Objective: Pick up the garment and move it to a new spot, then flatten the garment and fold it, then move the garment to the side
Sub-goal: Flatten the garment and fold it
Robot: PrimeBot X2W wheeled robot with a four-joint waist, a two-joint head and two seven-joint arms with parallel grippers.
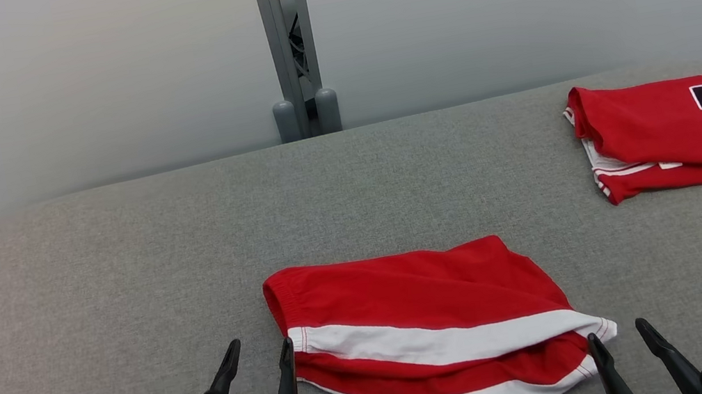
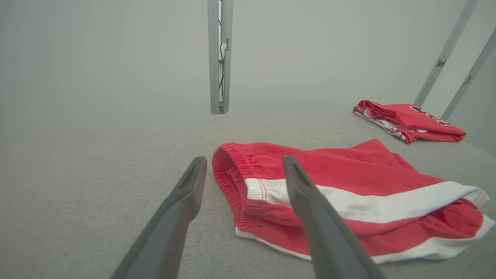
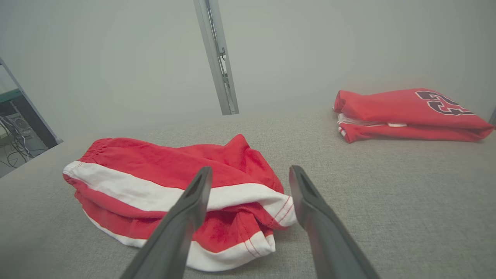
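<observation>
Left gripper (image 1: 260, 345) and right gripper (image 1: 616, 331) both released, flanking the folded shorts (image 1: 428, 326) lying near-centre on the worktop (image 1: 122, 261). Our risk: we pinch the top layer only and the fold opens, or an uneven lift drags the shorts towards the jersey (image 1: 658, 134).

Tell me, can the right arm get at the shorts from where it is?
Probably yes. The right gripper sits close by the hem end of the shorts, jaws open and pointing at it, and nothing lies in the way.
</observation>
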